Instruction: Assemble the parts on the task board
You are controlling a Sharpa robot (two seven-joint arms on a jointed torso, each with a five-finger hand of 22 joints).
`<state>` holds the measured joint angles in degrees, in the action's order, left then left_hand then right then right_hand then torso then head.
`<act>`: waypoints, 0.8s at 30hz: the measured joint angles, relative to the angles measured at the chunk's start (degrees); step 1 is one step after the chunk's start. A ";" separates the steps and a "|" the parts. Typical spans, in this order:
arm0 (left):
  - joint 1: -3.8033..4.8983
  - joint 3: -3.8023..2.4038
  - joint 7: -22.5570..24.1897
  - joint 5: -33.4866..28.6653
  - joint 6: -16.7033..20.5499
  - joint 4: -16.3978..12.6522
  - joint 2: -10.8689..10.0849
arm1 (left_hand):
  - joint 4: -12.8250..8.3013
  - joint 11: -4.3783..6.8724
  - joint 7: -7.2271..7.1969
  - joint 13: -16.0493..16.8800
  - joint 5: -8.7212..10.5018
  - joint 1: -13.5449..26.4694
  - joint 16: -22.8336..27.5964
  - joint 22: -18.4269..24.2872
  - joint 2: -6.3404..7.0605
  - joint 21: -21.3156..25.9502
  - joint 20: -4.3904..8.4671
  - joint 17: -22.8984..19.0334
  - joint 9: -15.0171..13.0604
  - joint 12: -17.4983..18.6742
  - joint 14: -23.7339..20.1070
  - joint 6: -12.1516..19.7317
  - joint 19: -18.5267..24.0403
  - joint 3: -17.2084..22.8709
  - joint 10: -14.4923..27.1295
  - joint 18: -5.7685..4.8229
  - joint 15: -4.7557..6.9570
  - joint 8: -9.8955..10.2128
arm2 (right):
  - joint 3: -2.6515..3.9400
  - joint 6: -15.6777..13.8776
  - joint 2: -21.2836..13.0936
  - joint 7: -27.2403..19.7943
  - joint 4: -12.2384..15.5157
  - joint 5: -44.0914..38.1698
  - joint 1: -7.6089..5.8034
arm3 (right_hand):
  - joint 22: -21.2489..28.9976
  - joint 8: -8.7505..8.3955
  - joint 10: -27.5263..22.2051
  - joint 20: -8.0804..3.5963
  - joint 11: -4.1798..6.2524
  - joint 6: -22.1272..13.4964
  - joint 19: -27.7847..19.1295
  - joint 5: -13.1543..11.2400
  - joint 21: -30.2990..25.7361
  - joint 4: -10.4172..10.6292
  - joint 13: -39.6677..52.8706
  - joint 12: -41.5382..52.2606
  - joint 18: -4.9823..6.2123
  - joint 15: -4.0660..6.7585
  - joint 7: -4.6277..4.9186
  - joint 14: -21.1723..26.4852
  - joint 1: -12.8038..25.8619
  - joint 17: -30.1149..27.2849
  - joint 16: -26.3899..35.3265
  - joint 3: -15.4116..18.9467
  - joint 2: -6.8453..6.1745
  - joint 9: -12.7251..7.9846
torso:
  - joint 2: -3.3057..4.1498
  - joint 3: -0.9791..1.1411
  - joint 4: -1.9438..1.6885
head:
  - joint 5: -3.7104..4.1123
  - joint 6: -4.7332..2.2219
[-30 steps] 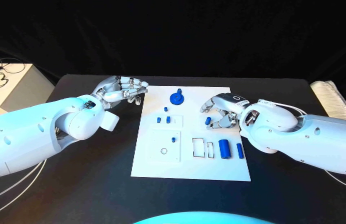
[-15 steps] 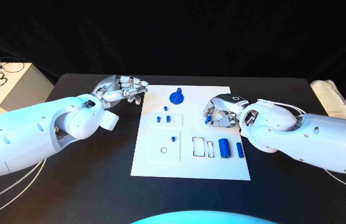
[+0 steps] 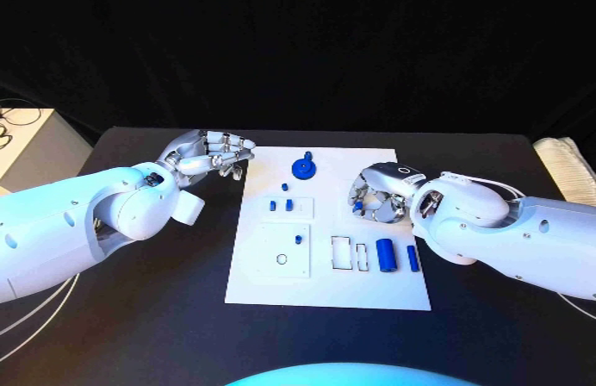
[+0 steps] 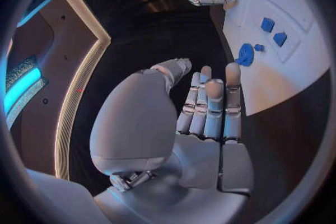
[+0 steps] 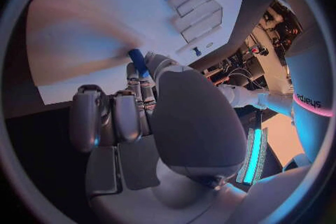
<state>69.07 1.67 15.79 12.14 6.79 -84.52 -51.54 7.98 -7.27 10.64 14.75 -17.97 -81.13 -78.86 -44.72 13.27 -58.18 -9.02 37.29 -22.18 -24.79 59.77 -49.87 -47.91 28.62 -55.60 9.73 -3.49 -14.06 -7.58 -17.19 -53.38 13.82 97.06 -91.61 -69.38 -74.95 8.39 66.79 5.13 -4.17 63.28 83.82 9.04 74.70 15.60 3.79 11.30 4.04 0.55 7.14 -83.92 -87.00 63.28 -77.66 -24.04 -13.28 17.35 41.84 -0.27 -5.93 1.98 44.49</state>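
where the black table (image 3: 149, 317) carries it, the white task board (image 3: 325, 283) lies lengthwise at the middle, far end towards a dark backdrop.

item: blue parts on the board. a round knobbed piece (image 3: 304, 169) near the far end; a small stud (image 3: 284, 187) just below it; two small pegs (image 3: 281, 205) side by side in a raised white block; a thick cylinder (image 3: 387, 255) and a thin bar (image 3: 413, 258) standing parallel near the board's right edge, beside two narrow outlined slots (image 3: 349, 253); a square plate with a small oval hole (image 3: 283, 259) on the left half.

item: right hand (image 3: 379, 195), over the board's right edge, fingers curled round a small blue peg (image 3: 357, 205); the right wrist view shows that peg (image 5: 139, 61) pinched at the fingertips, its tip close to the white surface; whether it touches cannot be told.

item: left hand (image 3: 207, 155), off the board's far left corner above the table, fingers curled inward on nothing; the left wrist view shows them drawn together (image 4: 210, 101), nothing in them.

item: a pale box (image 3: 31, 149) at the table's left; folded white cloth (image 3: 569, 166) at the right.
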 measured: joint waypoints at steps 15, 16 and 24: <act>-0.03 0.00 -0.18 0.02 -0.03 0.25 0.10 | 0.00 0.00 0.00 0.04 0.00 0.00 0.00 0.00 0.00 0.00 0.00 -0.01 0.00 0.00 0.00 0.00 0.00 0.00 0.00 0.00 0.00 0.00 | -0.05 -2.21 -0.38 1.75 1.74 -2.11 0.10 | 0.01 2.44 2.72 -0.84 -2.61 1.76 0.19 -0.62 4.94 -5.49 0.10 -1.70 -0.98 0.98 -0.53 -0.03 0.84 1.45 -0.91 -8.47 1.17 3.00 | -0.03 0.03 -0.05 | -0.09 -0.06; -0.03 0.00 -0.18 0.02 -0.03 0.28 0.11 | 0.00 0.00 0.00 0.04 0.00 0.00 0.00 0.00 0.00 0.00 0.00 -0.01 0.00 0.00 0.00 0.00 0.00 0.00 0.00 0.00 0.00 0.00 | -0.05 -2.44 -0.45 1.84 1.99 -2.23 0.09 | 0.01 2.44 2.90 -0.84 -2.79 1.76 0.19 -0.62 5.28 -5.49 0.10 -1.78 -0.98 0.97 -0.53 -0.04 1.09 1.56 -0.91 -8.47 1.40 3.15 | -0.03 0.03 -0.05 | -0.09 -0.07; -0.05 0.00 -0.23 0.02 -0.03 0.39 0.23 | 0.00 0.00 0.00 0.04 0.00 0.00 0.00 0.00 0.00 0.00 0.00 -0.01 0.00 -0.28 0.00 0.00 0.00 0.00 0.00 0.00 0.00 0.00 | 0.03 -4.42 -1.05 2.14 5.72 -2.65 -0.54 | 0.02 2.67 3.30 -0.84 -3.19 1.76 0.19 -0.61 5.98 -5.97 1.93 -1.81 -0.98 1.00 -0.53 -0.01 3.56 1.80 -1.11 -8.95 1.57 3.76 | -0.03 -0.02 -0.03 | -0.21 0.02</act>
<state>69.02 1.67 15.55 12.16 6.76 -84.13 -51.31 7.98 -7.27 10.64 14.79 -17.97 -81.13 -78.86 -44.72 13.27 -58.18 -9.02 37.27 -22.18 -25.06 59.77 -49.87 -47.90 28.62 -55.60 9.73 -3.49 -14.06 -7.55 -21.61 -54.43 15.96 102.78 -94.26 -69.92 -74.93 11.06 70.09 4.30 -7.36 65.04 84.01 8.43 80.68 9.62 5.72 9.49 3.06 1.55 6.61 -83.93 -83.44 65.08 -78.77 -33.00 -11.71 21.11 41.81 -0.29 -5.95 1.77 44.51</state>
